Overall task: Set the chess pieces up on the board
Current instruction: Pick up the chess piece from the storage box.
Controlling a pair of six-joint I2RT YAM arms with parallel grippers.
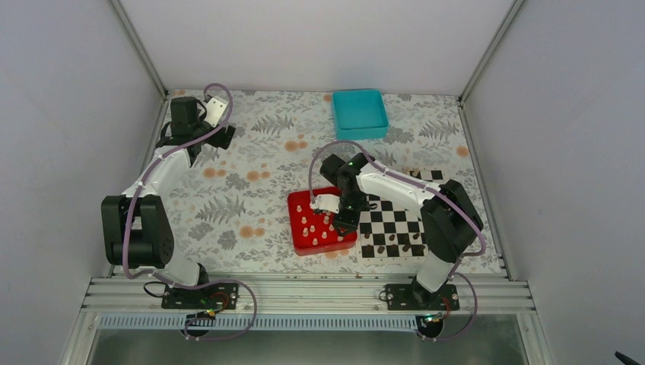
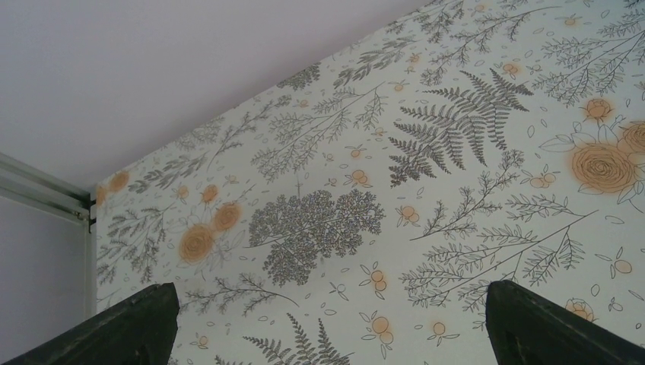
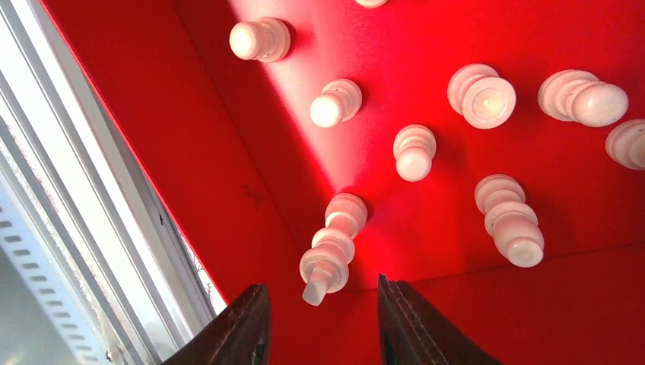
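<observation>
Hovering over chess pieces (image 3: pixel 414 152), right tool (image 3: pixel 321 293) parted — left arm (image 1: pixel 163 179) reaching far

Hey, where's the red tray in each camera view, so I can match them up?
Top external: the red tray sits low centre, just left of the board.
Left wrist: not in it; only floral tablecloth.
Right wrist: the red tray fills most of the frame.
Shared landmark: the pale chess pieces inside it, top and right wrist.
</observation>
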